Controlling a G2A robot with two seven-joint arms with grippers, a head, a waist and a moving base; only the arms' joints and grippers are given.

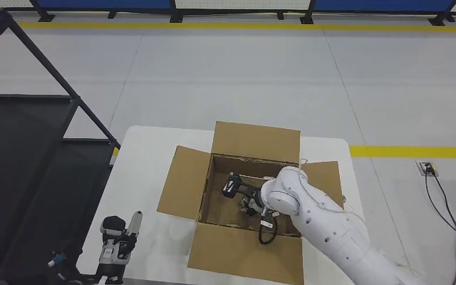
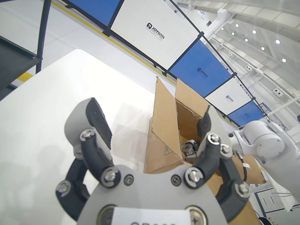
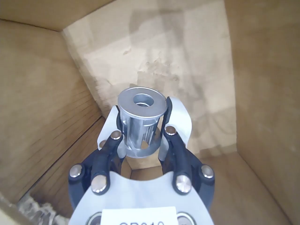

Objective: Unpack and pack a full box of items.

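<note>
An open cardboard box (image 1: 246, 146) stands on the white table (image 1: 149, 164). My right arm is inside it. My right gripper (image 3: 143, 111) is shut on a silver flanged metal cylinder (image 3: 127, 106), held above the brown box floor (image 3: 164, 59) near a corner. From the top view the right gripper (image 1: 242, 196) sits in the middle of the box. My left gripper (image 2: 150, 108) is open and holds nothing, low over the table at its near left corner (image 1: 122, 224). From there the box (image 2: 164, 118) is seen side-on, with a silver metal part (image 2: 189, 149) showing in its opening.
The box flaps (image 1: 184, 182) are folded outward on all sides. A dark shelf frame (image 1: 43, 164) stands beside the table's left edge. White table surface lies between the left gripper and the box.
</note>
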